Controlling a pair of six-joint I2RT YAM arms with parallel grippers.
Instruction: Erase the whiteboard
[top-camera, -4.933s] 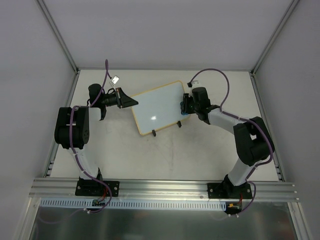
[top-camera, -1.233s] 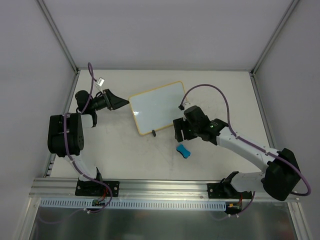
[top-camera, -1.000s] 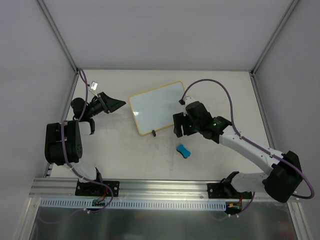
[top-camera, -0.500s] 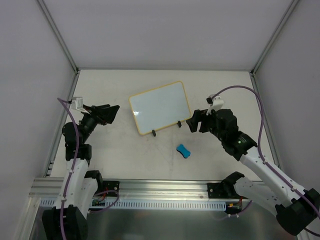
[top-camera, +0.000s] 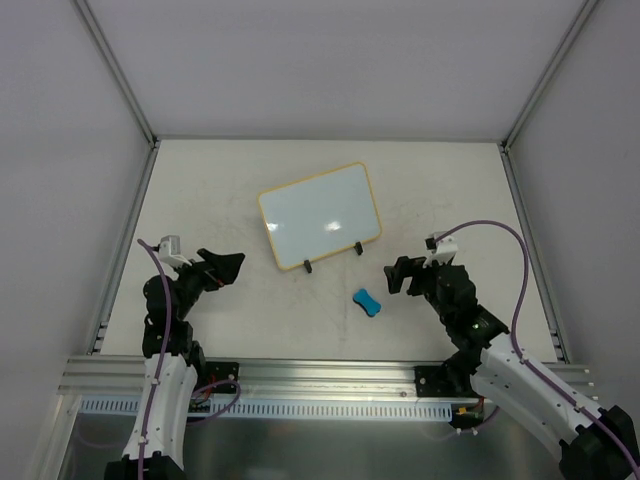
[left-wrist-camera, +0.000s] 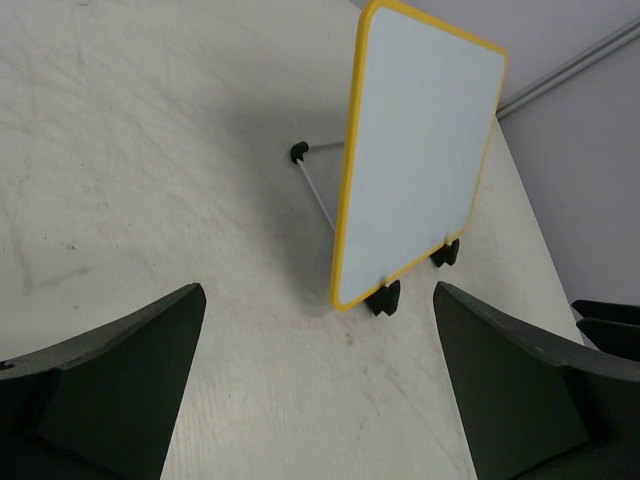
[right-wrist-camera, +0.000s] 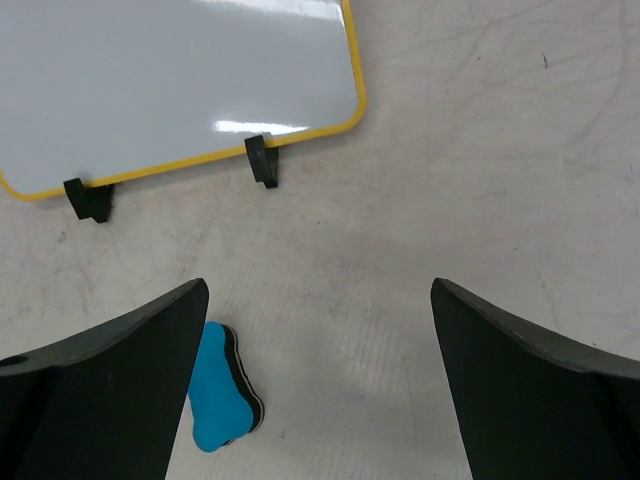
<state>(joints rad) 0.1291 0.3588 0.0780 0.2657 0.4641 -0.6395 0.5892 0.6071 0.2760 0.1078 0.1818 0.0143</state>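
Small rectangular whiteboard (top-camera: 318, 215) with a rounded yellow wooden frame. It stands mid-table (top-camera: 250, 310), long side down and skewed, right end farther back. Propped leaning back on two black clip feet (top-camera: 307, 266) on the near edge. Left wrist view shows a thin black-tipped rod bracing the back. Surface white and unmarked, glare patches only.

A small blue eraser (top-camera: 368, 301) with a black band lies on the scuffed off-white table (top-camera: 450, 190).

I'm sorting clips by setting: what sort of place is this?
Probably a lab robot cell: plain white walls, an aluminium rail carrying the left arm and right arm, and a tabletop whiteboard.
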